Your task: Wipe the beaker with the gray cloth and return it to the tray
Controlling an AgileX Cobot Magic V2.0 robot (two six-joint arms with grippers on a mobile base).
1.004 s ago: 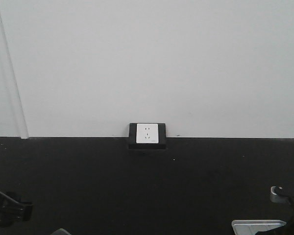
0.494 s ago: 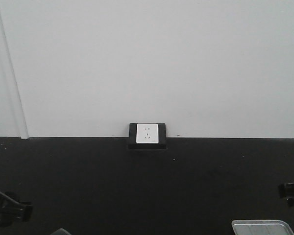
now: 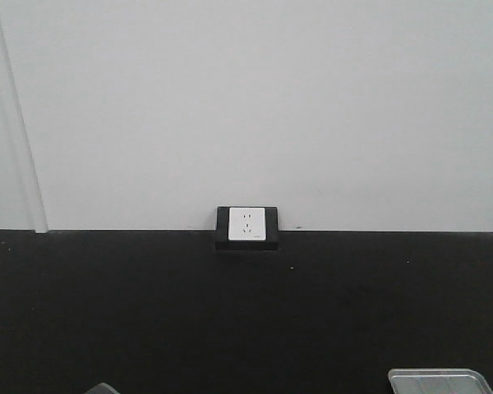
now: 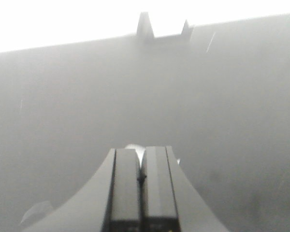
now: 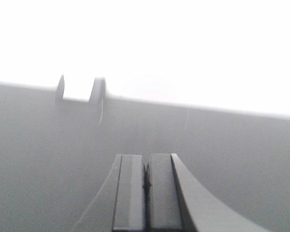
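The tray (image 3: 435, 379), silver-gray with a low rim, shows only as its far edge at the bottom right of the front view. Neither arm appears in that view. In the hazy left wrist view my left gripper (image 4: 141, 152) is shut, its pads pressed together with nothing between them. A small pale rounded shape (image 4: 134, 146) peeks out just beyond the fingertips; I cannot tell what it is. My right gripper (image 5: 146, 158) is also shut and holds nothing, over the dark table. The beaker and the gray cloth cannot be made out in any view.
A white wall socket in a black box (image 3: 247, 226) sits at the back of the black table (image 3: 246, 312), against the white wall. A small grey corner (image 3: 103, 388) pokes in at the front view's bottom left edge. The socket box (image 4: 164, 30) (image 5: 80, 90) shows far off in both wrist views.
Both arms have left the front view: the left one from the lower left corner, the right one from the right edge. The tray has not moved.
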